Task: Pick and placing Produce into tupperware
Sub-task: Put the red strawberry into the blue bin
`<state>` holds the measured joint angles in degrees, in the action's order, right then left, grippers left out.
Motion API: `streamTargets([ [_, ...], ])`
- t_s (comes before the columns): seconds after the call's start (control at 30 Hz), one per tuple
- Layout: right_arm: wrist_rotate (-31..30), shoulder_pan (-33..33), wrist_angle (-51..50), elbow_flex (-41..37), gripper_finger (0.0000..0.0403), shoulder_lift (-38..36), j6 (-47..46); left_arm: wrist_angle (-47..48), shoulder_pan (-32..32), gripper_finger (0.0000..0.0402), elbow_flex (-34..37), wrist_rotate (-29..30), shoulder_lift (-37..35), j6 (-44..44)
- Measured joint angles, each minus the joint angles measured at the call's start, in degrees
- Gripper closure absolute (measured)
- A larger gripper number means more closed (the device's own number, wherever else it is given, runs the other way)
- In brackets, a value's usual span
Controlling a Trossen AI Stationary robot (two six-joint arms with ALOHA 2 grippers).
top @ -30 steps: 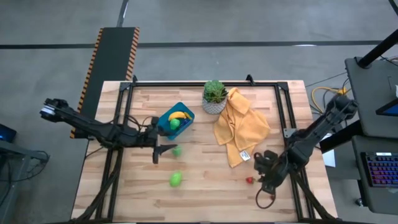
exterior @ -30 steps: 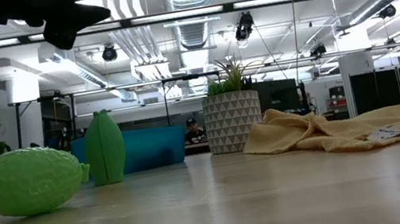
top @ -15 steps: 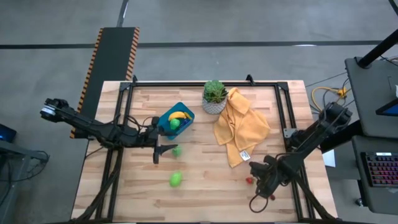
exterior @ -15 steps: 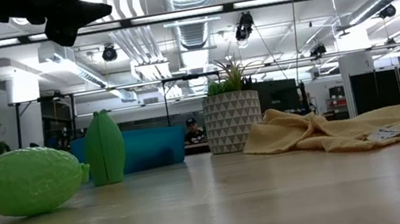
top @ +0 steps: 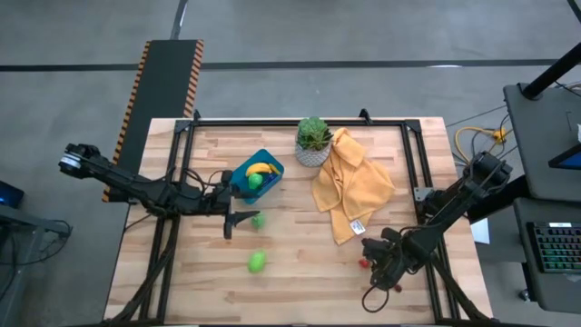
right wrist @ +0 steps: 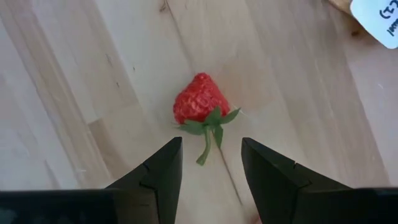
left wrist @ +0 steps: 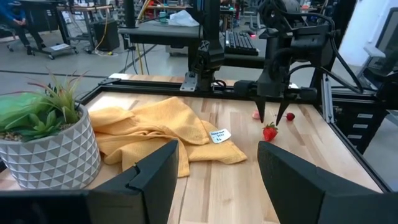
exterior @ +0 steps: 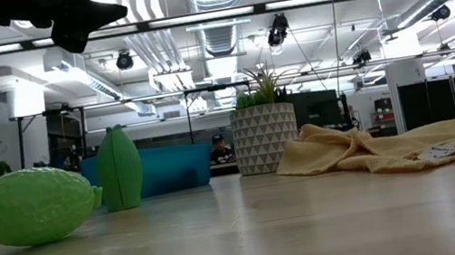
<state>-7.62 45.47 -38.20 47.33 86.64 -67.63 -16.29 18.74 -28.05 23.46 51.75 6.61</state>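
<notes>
While both of my arms hang over the wooden table point(top: 300, 272), the count of loose produce is at least four: one lime-like green fruit point(top: 257, 262), one small green piece point(top: 259, 220), one red strawberry point(right wrist: 200, 102), and at least one other red piece. One blue tupperware point(top: 245, 177) sits near the left-centre of the table and holds one yellow banana point(top: 261, 168) plus one green piece point(top: 257, 181). One potted plant point(top: 313, 141) and one yellow cloth point(top: 349, 186) complete the inventory.

My right gripper point(top: 375, 264) hangs directly above the strawberry, jaws released and straddling it without contact; the right wrist view shows its seeded skin and green stem. My left gripper point(top: 231, 221) hangs just beside the tupperware, jaws apart, grasping nothing.

At table level, the low view shows what the overhead view does not: the lime-like fruit has a dimpled, glossy skin, the small green piece stands upright and ribbed in front of the tupperware, and the pot carries a triangle pattern. Seen from the left wrist, the cloth is crumpled and carries a white tag point(left wrist: 219, 135).
</notes>
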Motion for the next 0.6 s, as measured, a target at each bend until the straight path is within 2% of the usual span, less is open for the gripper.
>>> streamTargets([
  [0.6,-0.46,0.0,-0.11,-0.48,0.0257,1.65,2.7,0.15,0.0,0.0196,0.04,0.0,0.0,0.0],
])
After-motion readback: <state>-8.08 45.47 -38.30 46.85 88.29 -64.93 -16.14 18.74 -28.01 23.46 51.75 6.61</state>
